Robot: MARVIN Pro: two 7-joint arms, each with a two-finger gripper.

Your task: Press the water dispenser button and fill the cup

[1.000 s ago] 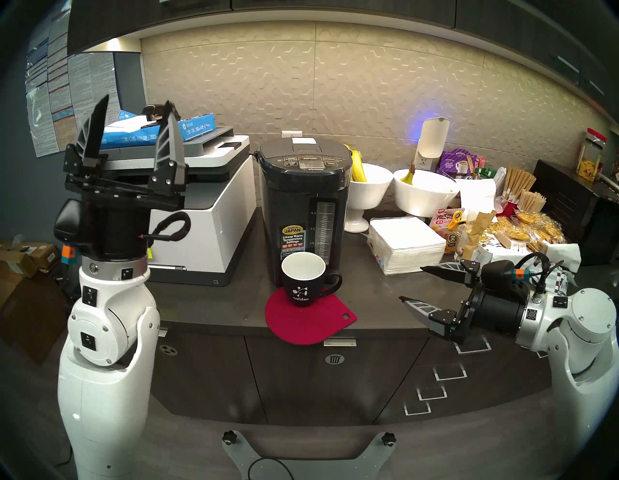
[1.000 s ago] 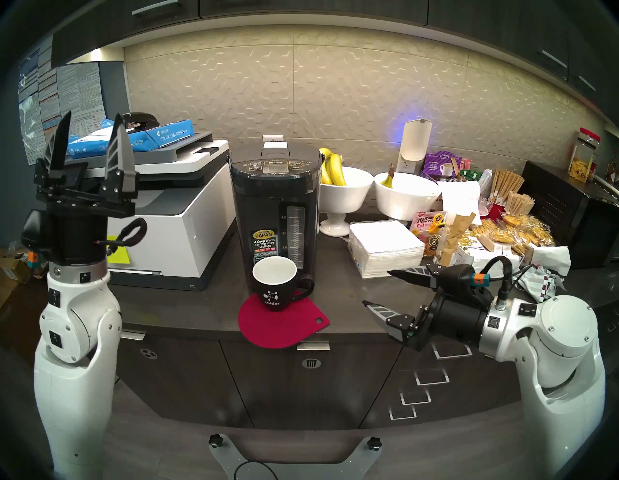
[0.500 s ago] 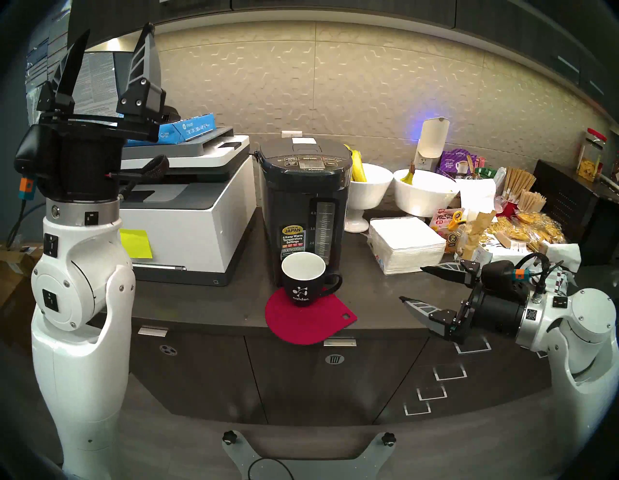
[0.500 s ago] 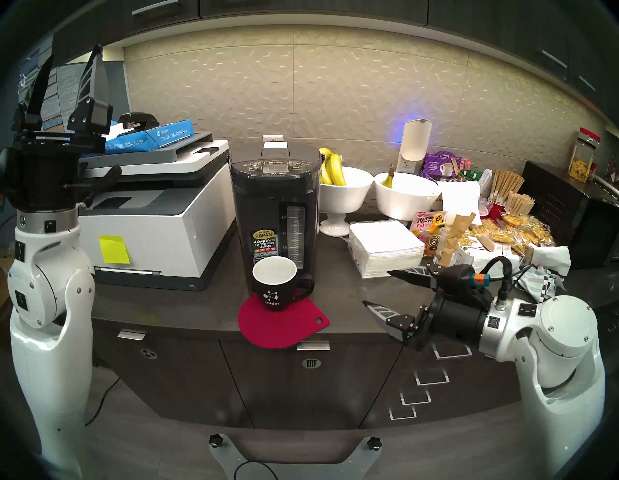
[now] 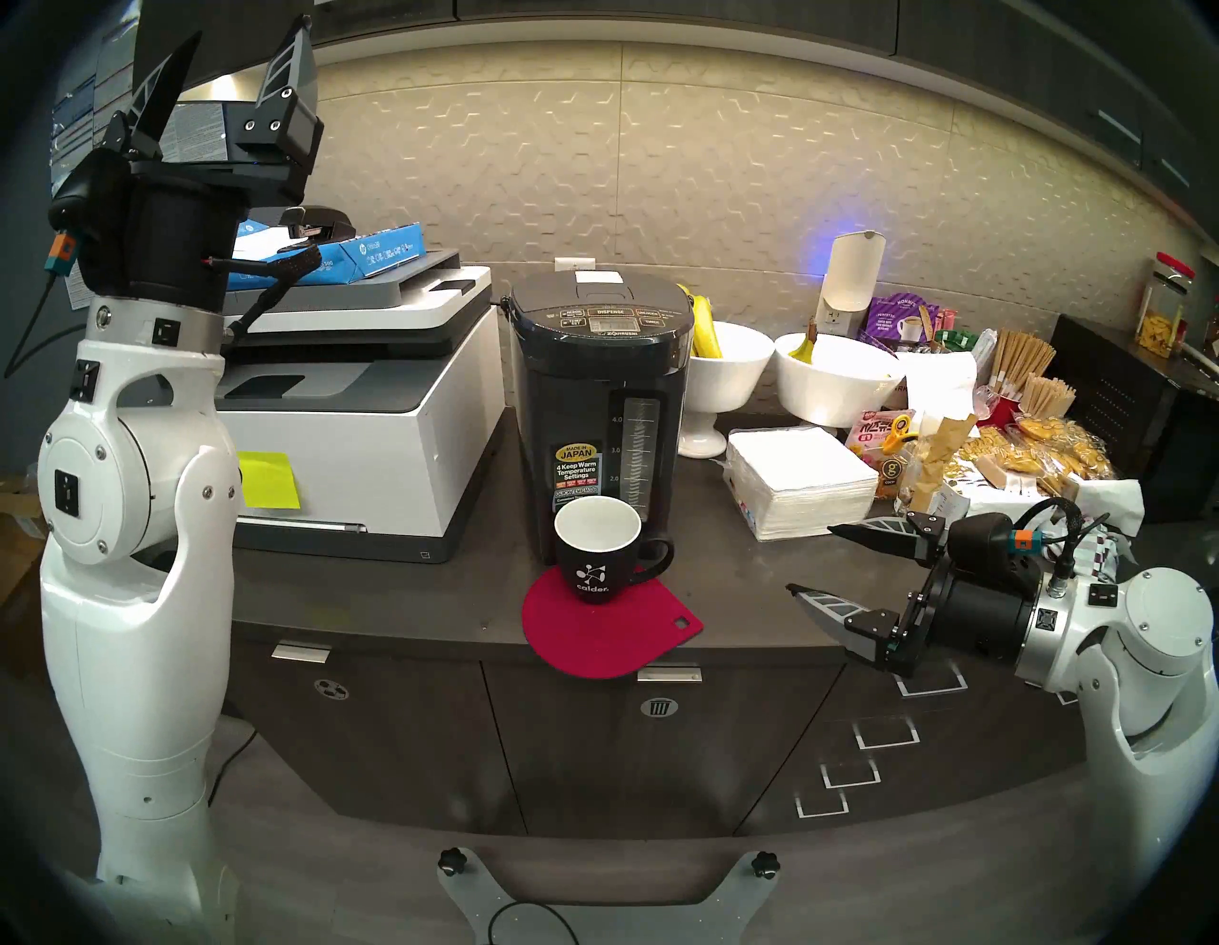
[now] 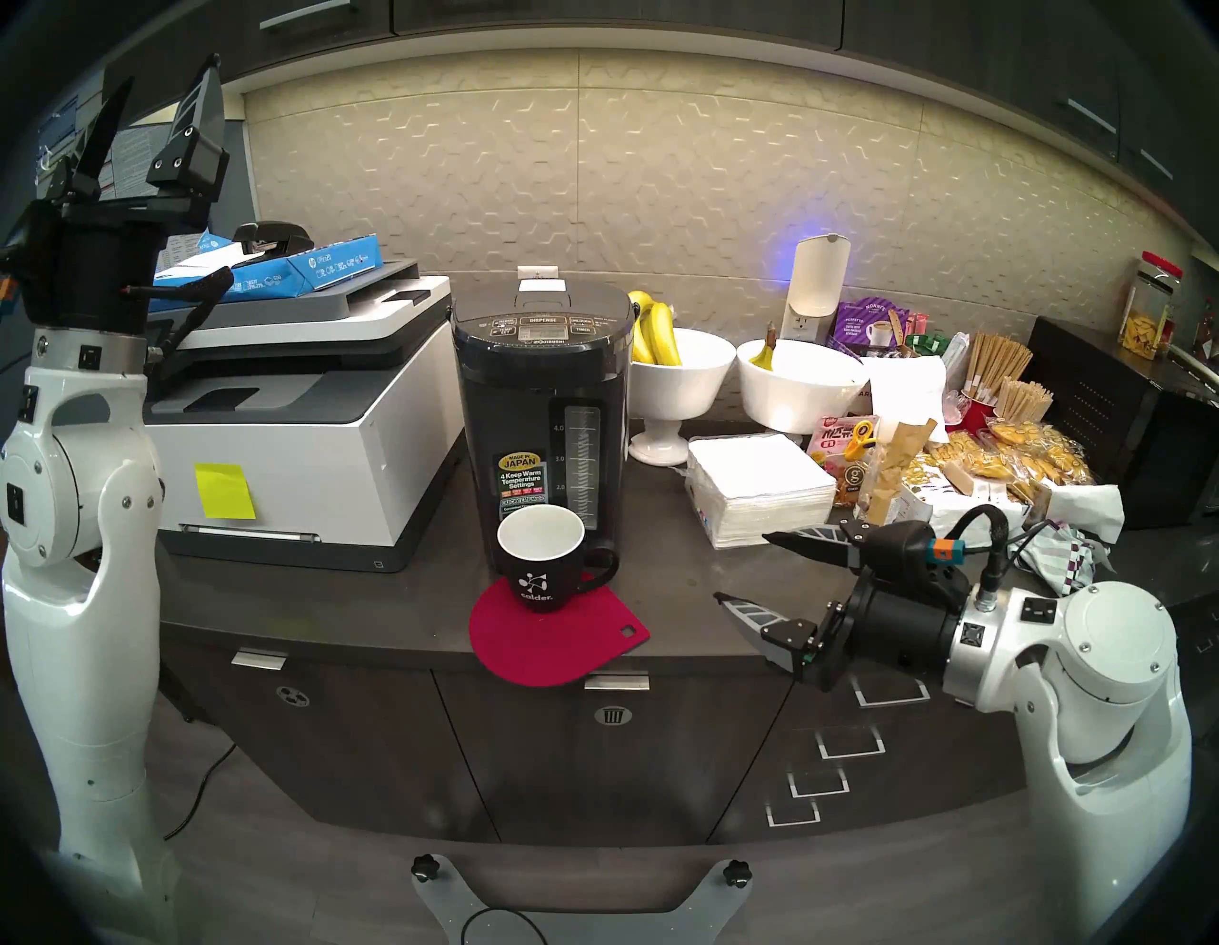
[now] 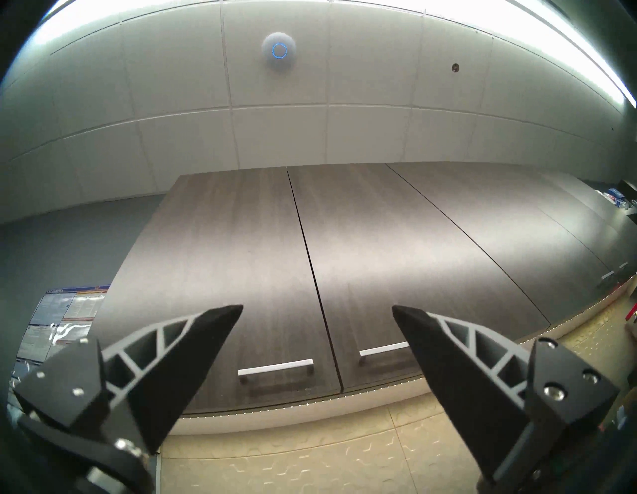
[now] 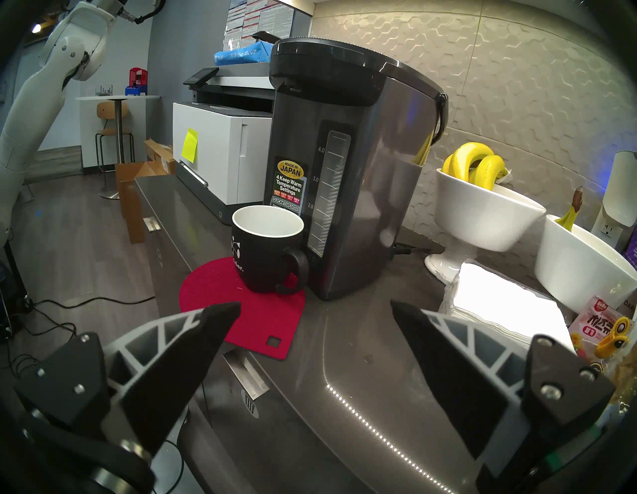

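The dark grey water dispenser (image 5: pixel 597 396) stands mid-counter, its DISPENSE button (image 5: pixel 610 311) on the top panel with nothing touching it. The black cup (image 5: pixel 597 551) with a white inside sits empty on a red mat (image 5: pixel 607 633), right in front of the dispenser, handle to the right. My left gripper (image 5: pixel 250 30) is open and empty, raised high at the far left and pointing up at the upper cabinets (image 7: pixel 310 258). My right gripper (image 5: pixel 811 557) is open and empty, low over the counter right of the cup (image 8: pixel 269 252), pointing at it.
A white-and-grey printer (image 5: pixel 369 409) with blue paper packs stands left of the dispenser, just below my left wrist. Two white bowls (image 5: pixel 725 369) with bananas, a napkin stack (image 5: pixel 798 478) and snack packets crowd the right back. Upper cabinets hang close above my left gripper.
My left arm has lifted and swung out to the left, carrying its open gripper from printer height up to the cabinets. The right arm, cup and dispenser have not moved.
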